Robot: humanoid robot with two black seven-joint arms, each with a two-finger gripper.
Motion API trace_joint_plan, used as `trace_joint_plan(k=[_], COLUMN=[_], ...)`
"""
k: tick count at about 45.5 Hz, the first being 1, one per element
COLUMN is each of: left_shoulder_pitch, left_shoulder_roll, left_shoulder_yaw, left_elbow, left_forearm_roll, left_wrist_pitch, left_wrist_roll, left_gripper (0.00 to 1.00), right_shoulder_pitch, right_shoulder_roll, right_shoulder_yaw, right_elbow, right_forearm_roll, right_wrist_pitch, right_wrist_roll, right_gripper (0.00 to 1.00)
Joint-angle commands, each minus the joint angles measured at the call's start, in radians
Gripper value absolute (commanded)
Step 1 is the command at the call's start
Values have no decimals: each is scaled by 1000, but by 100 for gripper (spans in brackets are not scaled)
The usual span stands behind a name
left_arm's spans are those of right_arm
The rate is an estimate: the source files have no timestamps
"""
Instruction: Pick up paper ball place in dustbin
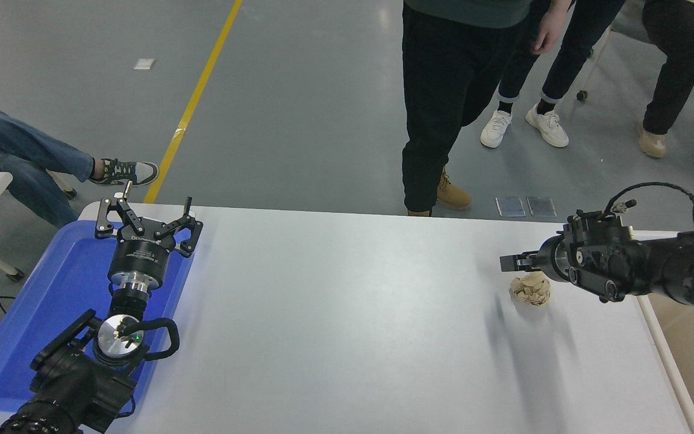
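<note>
Head view, the only one we have: the right end effector (511, 263) reaches in from the right edge, tilted and pointing steeply down, its tip just above the far edge of the paper ball (530, 289). From this angle the fingers overlap into one dark stub, so I cannot tell how far apart they stand, and nothing shows between them. The paper ball sits on the white table (335, 313) toward the right side, untouched by the look of it, with the arm's shadow smeared across the surface in front of it. Approach stage, I'd say: the arm is low and close so the tip can drop over the wad.

The dustbin (660, 337) is right there at the table's right edge, its off-white rim running down the picture and the beige inner wall beyond, so the carry looks short. The arm's own body hangs over that rim.

Over at lower left, the left end effector (145, 220) is parked above the blue tray (64, 283), fingers spread wide, holding nothing.

Nothing lies between ball and bin. People's legs (443, 102) stand beyond the far edge, well apart from the work.
</note>
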Motion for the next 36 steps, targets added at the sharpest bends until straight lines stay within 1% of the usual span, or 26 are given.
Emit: trace_joint_plan(k=[1, 14, 24, 27, 31, 36], left_shoulder_pitch=[0, 0, 0, 0, 0, 0], left_shoulder_roll=[0, 0, 0, 0, 0, 0], left_shoulder_yaw=[0, 0, 0, 0, 0, 0], left_elbow=[0, 0, 0, 0, 0, 0], left_forearm_roll=[1, -1, -1, 1, 1, -1], left_wrist_pitch=[0, 0, 0, 0, 0, 0], left_wrist_roll=[-1, -1, -1, -1, -1, -1], left_gripper=[100, 100, 100, 100, 100, 100], right_shoulder_pitch=[-59, -114, -139, -144, -147, -148], right_shoulder_roll=[19, 25, 25, 25, 25, 25], right_shoulder_yaw=[15, 40, 63, 66, 67, 70], right_elbow=[-61, -96, -107, -107, -104, -98], right_forearm_roll=[-12, -24, -50, -50, -50, -50], right_wrist_pitch=[-34, -61, -64, -63, -63, -60], right_wrist_roll=[0, -2, -3, -5, -17, -20], right_gripper=[100, 100, 97, 91, 80, 69])
